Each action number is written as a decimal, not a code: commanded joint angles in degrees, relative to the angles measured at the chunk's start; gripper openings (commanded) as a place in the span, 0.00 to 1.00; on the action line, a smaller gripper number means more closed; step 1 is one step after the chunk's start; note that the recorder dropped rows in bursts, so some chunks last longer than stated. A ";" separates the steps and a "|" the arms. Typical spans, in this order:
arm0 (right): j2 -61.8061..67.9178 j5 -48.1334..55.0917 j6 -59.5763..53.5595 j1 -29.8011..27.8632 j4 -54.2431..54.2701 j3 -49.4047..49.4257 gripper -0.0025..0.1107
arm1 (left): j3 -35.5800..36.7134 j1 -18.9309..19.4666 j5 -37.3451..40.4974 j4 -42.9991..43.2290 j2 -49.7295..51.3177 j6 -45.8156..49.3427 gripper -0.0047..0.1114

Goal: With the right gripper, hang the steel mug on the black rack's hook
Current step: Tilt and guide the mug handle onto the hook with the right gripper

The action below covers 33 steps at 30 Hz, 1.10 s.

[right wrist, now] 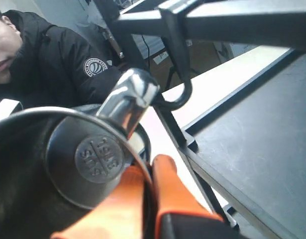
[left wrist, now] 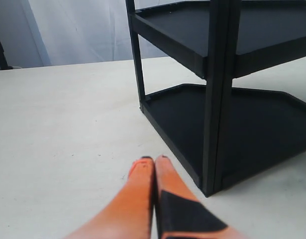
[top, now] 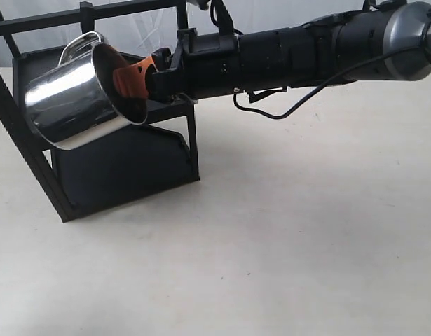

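Observation:
The steel mug (top: pixel 71 98) hangs tilted in the air in front of the black rack (top: pixel 131 164), its mouth turned toward the arm. My right gripper (top: pixel 134 75) is shut on the mug's rim, one orange finger inside and one outside. In the right wrist view the stamped base (right wrist: pixel 99 158) shows inside the mug, and the looped handle (right wrist: pixel 129 99) sits right beside the curled tip of the hook (right wrist: pixel 178 99), which hangs from the rack's top bar (right wrist: pixel 242 20). I cannot tell whether they touch. My left gripper (left wrist: pixel 153 160) is shut and empty, well above the table, away from the rack's leg (left wrist: pixel 220 124).
The rack's upper shelf (right wrist: pixel 262 134) lies close beside the right gripper's fingers (right wrist: pixel 167 184). A person in a black jacket (right wrist: pixel 48 64) sits behind the rack. The white table (top: pixel 285 231) spreads to the right and in front of the rack.

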 commanded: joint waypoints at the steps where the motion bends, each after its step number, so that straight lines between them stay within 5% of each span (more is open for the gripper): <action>1: 1.05 0.12 -0.51 -1.22 0.59 -0.27 0.01 | -0.09 -0.13 -0.47 -0.05 0.25 -0.21 0.04; 29: 7.88 6.36 0.24 -1.22 1.10 -0.27 0.02 | -0.09 -0.13 -0.47 -0.05 0.25 -0.21 0.04; 33: 7.88 7.02 0.54 -1.22 1.10 -0.27 0.17 | -0.09 -0.13 -0.47 -0.05 0.25 -0.21 0.04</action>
